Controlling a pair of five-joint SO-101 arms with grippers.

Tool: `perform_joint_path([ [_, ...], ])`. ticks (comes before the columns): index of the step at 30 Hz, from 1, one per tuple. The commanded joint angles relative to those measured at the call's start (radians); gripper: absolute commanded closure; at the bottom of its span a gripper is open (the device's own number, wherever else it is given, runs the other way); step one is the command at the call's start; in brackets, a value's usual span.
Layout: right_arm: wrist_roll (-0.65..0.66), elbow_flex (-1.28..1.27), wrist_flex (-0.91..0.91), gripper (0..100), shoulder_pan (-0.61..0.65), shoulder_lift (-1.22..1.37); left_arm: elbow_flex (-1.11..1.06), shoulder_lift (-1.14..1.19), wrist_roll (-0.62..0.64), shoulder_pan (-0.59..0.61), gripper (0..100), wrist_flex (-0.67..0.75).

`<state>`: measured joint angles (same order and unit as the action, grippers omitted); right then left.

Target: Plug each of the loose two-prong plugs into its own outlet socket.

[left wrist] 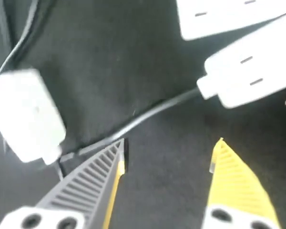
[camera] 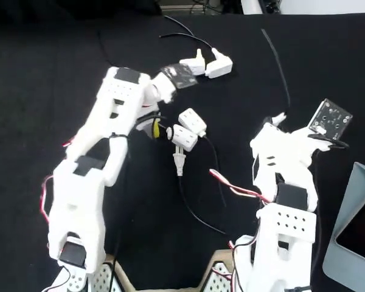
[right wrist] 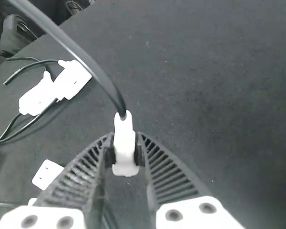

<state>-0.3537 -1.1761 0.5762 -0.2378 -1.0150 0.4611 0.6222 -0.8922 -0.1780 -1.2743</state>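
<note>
The left arm's jaws stand wide apart and hold nothing. In the left wrist view its grey ribbed finger and yellow ribbed finger flank bare cloth of the black-draped bench, and a thin black socket cord crosses just past their tips. That cord runs into the nearer white block-shaped outlet socket; a second white outlet socket lies just beyond it.

The right arm's jaws are clamped on the white body of a held two-prong plug. The black ribbed fingers press it from both sides, and its thick black plug cord leads away from the top. Its prongs are hidden. In the high view this plug sits over the right part of the bench, well apart from every socket.

I count two plugs and five sockets. A loose white two-prong plug lies flat just below the two middle sockets, near the left arm's jaws. At the far side, two white sockets lie side by side, touching.
</note>
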Motion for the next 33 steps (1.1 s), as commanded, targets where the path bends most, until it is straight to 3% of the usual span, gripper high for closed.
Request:
perform_joint_path([
  [1, -0.011, 0.007, -0.018, 98.6, -0.012, -0.018, 0.136, 0.048, -0.043, -0.025, 71, -0.014],
  [19, -0.011, 0.007, -0.014, 98.6, -0.012, -0.018, 0.349, 0.338, -0.058, -0.053, 72, -0.014],
  [23, -0.008, -0.007, -0.017, 98.6, -0.012, -0.024, 0.358, 0.344, -0.058, -0.056, 87, -0.017],
  [25, -0.006, -0.007, -0.017, 98.6, -0.012, -0.024, 0.366, 0.344, -0.058, -0.062, 97, -0.061],
  [33, -0.006, -0.007, -0.017, 98.6, -0.012, -0.024, 0.426, 0.344, -0.058, -0.071, 97, -0.382],
])
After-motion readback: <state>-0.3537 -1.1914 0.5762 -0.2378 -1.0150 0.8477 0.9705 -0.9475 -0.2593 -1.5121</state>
